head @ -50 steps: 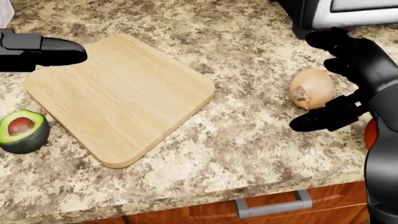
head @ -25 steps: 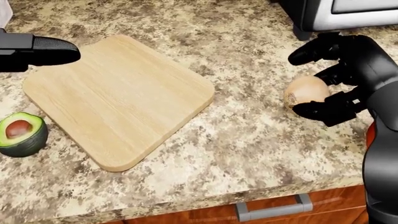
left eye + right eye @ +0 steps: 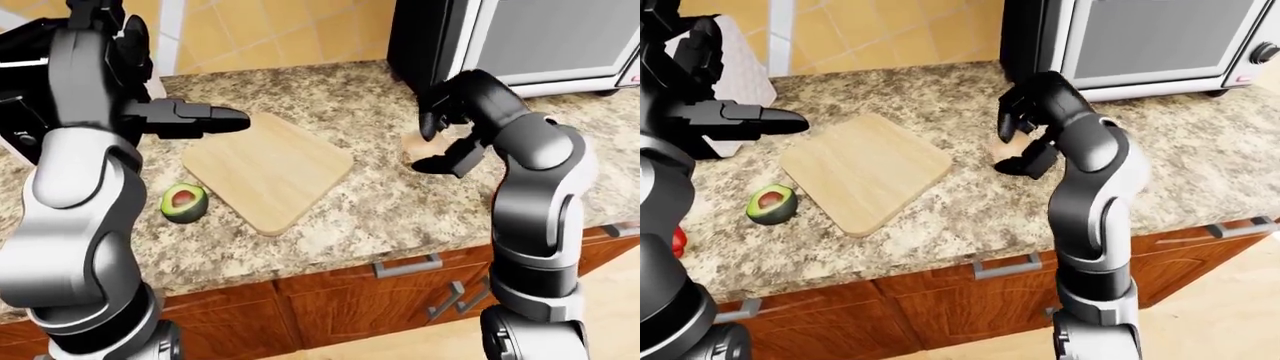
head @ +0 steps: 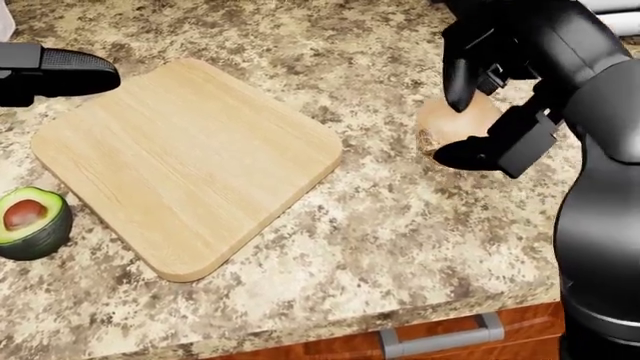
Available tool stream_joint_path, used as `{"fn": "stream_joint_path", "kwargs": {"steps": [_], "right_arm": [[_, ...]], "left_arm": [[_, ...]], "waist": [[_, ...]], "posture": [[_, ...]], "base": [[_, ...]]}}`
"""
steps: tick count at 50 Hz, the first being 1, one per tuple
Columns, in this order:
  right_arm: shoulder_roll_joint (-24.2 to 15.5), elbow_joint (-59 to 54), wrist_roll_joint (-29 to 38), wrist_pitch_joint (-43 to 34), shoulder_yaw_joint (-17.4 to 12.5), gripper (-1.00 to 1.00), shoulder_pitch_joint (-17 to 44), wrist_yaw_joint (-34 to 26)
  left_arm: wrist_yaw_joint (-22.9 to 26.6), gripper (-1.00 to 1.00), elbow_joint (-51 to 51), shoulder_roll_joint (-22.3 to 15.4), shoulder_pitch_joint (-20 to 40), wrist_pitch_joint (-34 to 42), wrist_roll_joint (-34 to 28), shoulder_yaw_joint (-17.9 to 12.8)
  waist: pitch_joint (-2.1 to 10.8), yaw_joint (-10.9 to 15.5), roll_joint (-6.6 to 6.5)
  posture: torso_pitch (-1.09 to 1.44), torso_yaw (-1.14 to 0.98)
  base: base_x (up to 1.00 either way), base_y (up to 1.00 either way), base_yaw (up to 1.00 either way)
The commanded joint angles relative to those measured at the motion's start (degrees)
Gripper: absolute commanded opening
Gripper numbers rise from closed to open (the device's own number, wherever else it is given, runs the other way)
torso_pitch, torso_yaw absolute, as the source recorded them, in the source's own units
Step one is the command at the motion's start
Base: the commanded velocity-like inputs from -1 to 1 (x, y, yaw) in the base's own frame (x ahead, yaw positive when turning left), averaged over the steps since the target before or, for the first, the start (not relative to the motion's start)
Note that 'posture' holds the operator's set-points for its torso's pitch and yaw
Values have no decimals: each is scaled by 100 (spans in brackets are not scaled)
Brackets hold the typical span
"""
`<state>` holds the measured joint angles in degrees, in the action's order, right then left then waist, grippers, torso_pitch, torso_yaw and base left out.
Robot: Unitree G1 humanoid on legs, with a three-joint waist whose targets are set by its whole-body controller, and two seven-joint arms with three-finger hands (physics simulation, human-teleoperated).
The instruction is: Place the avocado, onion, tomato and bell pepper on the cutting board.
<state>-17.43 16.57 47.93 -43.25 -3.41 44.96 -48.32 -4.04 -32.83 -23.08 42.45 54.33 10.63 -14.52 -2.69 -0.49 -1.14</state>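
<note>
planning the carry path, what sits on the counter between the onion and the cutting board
Nothing: in the head view only bare speckled counter lies between the onion, which the right hand is wrapped around, and the cutting board.

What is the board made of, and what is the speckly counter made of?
The cutting board looks like pale wood with a matte finish: straight grain lines run along it. The countertop looks like granite or a stone-look laminate, going by its mottled brown, tan and grey specks; the picture cannot settle which. The cabinet fronts below look like reddish, slightly glossy wood.
</note>
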Motion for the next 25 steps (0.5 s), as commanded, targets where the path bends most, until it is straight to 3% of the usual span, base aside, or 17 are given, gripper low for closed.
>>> {"fn": "stream_joint_path", "kwargs": {"steps": [1, 15, 25], "right_arm": [[66, 175, 168, 7, 36, -95, 357, -103], [1119, -1759, -93, 642, 497, -100, 2156, 463], [1482, -6153, -1202, 2879, 480, -100, 3836, 2013]], "left_arm": [[-18, 100, -123, -75, 134, -184, -30, -66], [-85, 100, -341, -136, 65, -50, 172, -228], [-182, 100, -368, -432, 327, 257, 405, -343]], "waist": [[149, 1, -2], [116, -45, -121], [141, -91, -220]], "posture": [[0, 0], [0, 0], [0, 0]], "base": [[0, 0, 0], [0, 0, 0], [0, 0, 0]]}}
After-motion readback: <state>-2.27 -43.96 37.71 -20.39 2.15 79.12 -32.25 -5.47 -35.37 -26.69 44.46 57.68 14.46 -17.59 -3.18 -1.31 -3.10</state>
